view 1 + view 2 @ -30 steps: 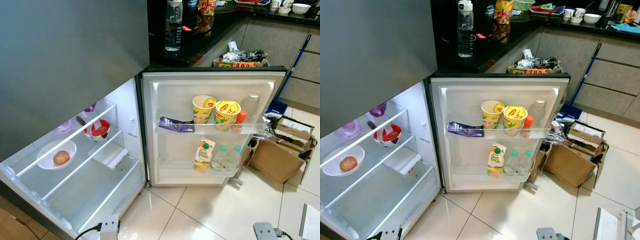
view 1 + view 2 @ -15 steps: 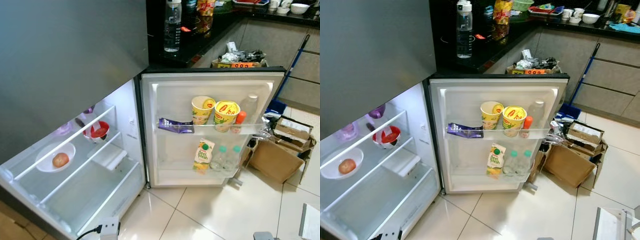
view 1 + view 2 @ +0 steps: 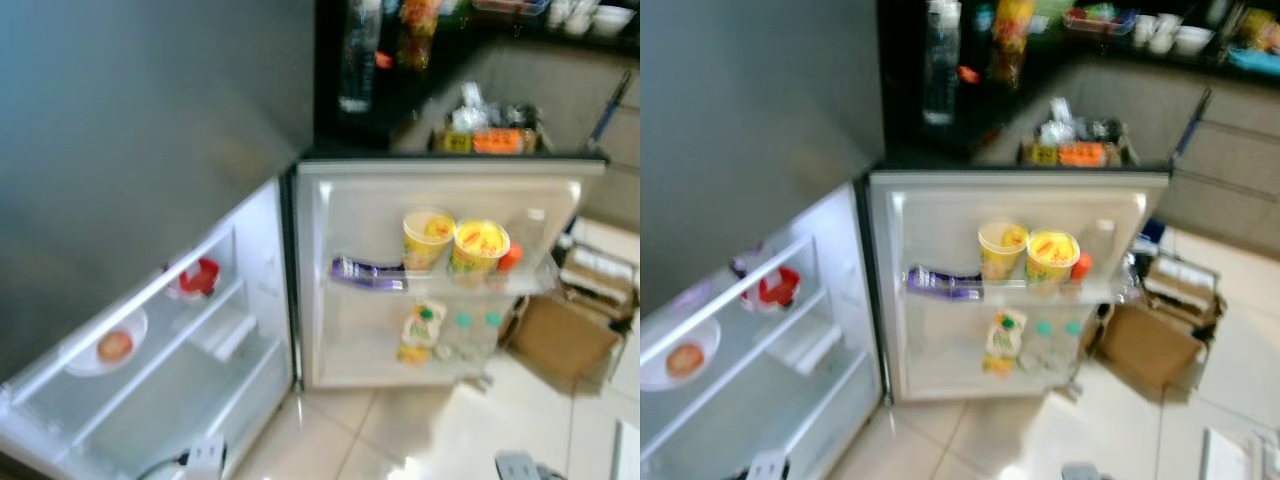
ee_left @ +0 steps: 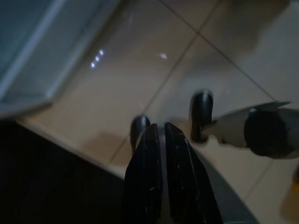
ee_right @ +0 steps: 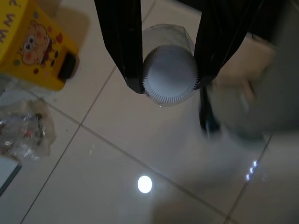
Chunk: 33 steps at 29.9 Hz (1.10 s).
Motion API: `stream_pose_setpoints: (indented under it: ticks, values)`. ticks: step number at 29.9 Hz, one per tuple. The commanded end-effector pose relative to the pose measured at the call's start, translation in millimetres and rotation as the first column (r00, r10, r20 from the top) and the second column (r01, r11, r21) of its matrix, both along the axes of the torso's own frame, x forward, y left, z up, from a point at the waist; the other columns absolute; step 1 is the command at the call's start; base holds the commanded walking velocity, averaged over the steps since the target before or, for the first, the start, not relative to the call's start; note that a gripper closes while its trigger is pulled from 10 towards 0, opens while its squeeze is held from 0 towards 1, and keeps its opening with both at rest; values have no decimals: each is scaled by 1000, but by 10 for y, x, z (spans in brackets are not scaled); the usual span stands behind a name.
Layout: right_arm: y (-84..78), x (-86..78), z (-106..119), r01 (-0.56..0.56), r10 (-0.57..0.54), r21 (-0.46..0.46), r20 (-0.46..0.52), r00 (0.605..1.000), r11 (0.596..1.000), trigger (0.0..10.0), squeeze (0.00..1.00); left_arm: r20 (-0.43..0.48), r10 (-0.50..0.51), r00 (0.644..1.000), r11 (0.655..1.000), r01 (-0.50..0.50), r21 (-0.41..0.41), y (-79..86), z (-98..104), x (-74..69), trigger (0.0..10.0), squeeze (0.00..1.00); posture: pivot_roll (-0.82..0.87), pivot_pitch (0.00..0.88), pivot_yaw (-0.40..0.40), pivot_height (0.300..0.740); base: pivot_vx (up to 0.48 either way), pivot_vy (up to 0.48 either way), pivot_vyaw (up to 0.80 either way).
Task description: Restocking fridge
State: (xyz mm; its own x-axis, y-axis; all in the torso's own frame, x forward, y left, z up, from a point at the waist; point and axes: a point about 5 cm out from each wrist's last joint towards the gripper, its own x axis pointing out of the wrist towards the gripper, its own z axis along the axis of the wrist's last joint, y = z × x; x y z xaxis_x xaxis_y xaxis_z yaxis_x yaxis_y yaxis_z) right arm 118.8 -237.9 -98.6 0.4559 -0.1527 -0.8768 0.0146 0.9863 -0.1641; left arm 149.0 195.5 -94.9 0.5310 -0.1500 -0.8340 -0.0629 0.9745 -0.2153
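The fridge stands open before me, blurred in the eye views. Its door carries two yellow cups, a purple packet, a juice carton and small bottles. On the inner shelves sit a red bowl and a white bowl holding a round fruit. My right gripper hangs low over the floor, shut on a clear bottle with a white ribbed cap. My left gripper also hangs above the tiles, its fingers pressed together with nothing between them.
A cardboard box lies on the floor right of the door. A dark counter with a water bottle rises behind it. A yellow cartoon box and a plastic bag lie on the tiles near my right gripper.
The whole picture has shifted a little and turned blurry, so the camera has moved. Nothing in the fridge or on its door has changed place.
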Motion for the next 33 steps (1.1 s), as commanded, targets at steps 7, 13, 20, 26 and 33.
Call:
stream_pose_setpoints:
  ticks: [7, 13, 20, 26, 33]
  values:
    - [-69, -45, 4, 9, -9, -19, -13, 1000, 1000, 10000, 0, -17, -27, 999, 1000, 27, 1, -30, -22, -45, 10000, 0, -75, 0, -7, 740, 292, 0, 0]
    - [-67, -32, 7, 7, -7, -19, -9, 1000, 1000, 10000, 0, -16, -30, 999, 999, 30, -16, -25, -14, -31, 10000, 0, -76, 0, -4, 740, 49, 0, 0]
    - [-82, 52, 40, -4, 5, -26, 23, 1000, 1000, 10000, 0, -24, -51, 998, 999, 51, -11, -29, -19, -44, 10000, 0, -76, 0, -5, 740, 0, -266, 0]
    - [-88, 107, 62, -18, 19, -31, 41, 999, 999, 10000, 0, -25, -40, 999, 999, 40, -10, -29, -22, -50, 10000, 0, -76, 0, -5, 740, 0, -232, 0]
    - [-50, 303, 132, -112, 114, -29, 98, 989, 993, 10000, 0, -25, -27, 999, 1000, 27, -6, -29, -25, -54, 10000, 0, -76, 0, -7, 740, 0, 0, 0]
